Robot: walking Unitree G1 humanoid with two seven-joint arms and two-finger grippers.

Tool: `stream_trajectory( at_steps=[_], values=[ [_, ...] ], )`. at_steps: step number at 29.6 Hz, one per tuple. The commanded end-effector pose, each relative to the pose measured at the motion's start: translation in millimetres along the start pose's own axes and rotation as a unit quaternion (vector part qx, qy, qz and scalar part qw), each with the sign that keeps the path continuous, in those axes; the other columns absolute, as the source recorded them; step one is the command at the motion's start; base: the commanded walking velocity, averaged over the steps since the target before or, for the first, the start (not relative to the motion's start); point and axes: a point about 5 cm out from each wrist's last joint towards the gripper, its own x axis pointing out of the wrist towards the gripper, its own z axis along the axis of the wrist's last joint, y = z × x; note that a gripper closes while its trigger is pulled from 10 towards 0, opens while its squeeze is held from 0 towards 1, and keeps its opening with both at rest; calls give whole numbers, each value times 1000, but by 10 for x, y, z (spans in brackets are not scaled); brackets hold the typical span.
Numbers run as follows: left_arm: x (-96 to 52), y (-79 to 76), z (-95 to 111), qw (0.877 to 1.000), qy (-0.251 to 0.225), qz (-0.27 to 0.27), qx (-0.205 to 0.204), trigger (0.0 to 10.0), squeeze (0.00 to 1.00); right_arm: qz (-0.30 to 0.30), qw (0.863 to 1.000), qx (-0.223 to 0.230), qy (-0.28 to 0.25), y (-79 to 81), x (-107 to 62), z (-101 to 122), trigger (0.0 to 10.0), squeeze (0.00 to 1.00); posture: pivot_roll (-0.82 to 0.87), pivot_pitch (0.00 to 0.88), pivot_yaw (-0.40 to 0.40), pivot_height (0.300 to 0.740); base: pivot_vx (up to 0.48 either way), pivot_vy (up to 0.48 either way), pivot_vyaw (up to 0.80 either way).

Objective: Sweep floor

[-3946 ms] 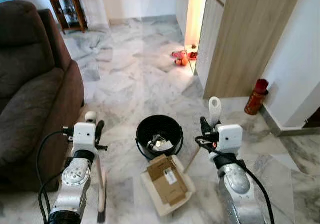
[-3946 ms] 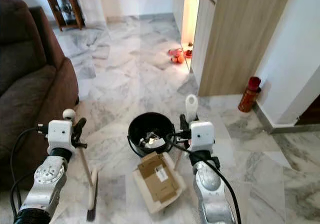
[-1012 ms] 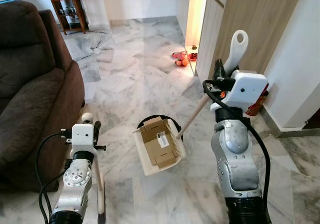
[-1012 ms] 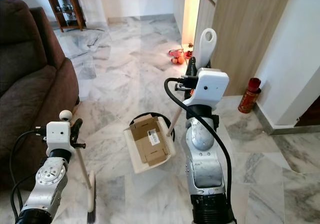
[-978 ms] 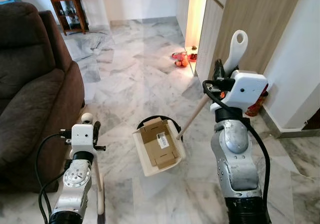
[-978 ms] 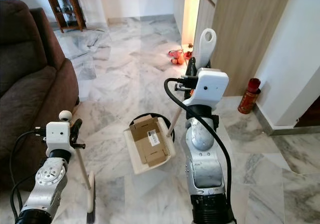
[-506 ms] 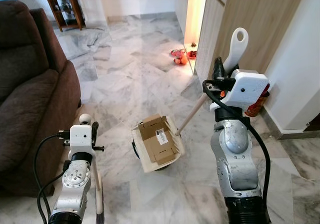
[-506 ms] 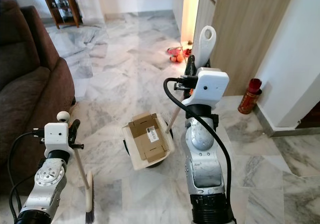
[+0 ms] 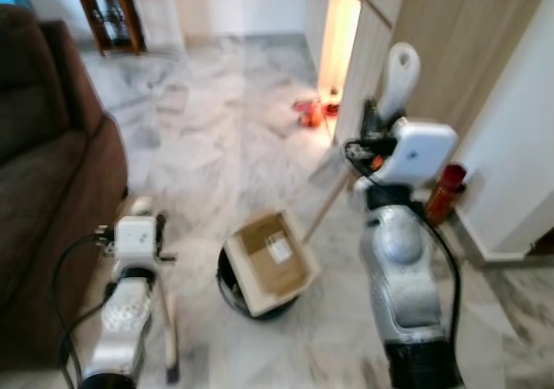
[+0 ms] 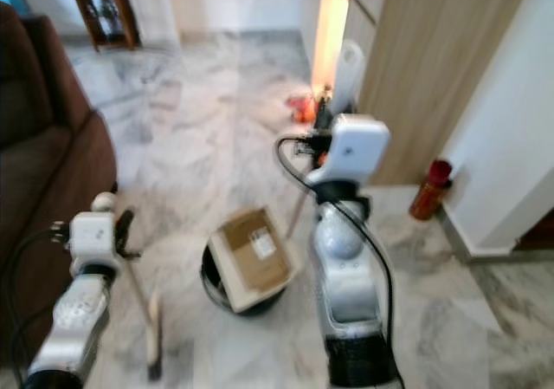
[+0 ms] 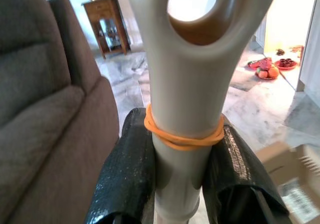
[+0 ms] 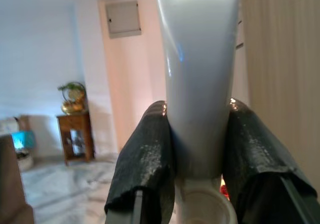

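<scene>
Head view: right end effector (image 9: 374, 127) clamps dustpan (image 9: 275, 263) handle over bin (image 9: 227, 287); cardboard (image 9: 273, 255) may miss (blur); left end effector (image 11: 182, 184) grips broom (image 9: 166, 333).

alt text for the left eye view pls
The right gripper holds a dustpan by its handle, tilted over a black bin with cardboard still in the dustpan. The left gripper holds a broom beside a brown sofa.
</scene>
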Motion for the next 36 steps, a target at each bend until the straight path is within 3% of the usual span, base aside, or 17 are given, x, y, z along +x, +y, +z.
stream_trajectory(
  at_steps=[1,17,25,36],
  values=[
    [38,-58,103,1000,-25,-7,4,10000,0,-4,999,6,-44,-28,36,166,10000,0,77,0,57,740,337,0,0],
    [31,-60,111,1000,-28,-5,1,10000,0,1,999,14,-53,-2,52,192,10000,0,85,0,56,740,334,0,0],
    [32,-77,116,999,-31,-10,-3,10000,0,10,998,17,-58,33,46,203,10000,0,81,0,59,740,0,0,0],
    [33,-103,104,999,-27,-18,1,10000,0,93,990,-25,-100,414,-79,261,10000,0,75,0,71,740,0,0,0]
  ],
)
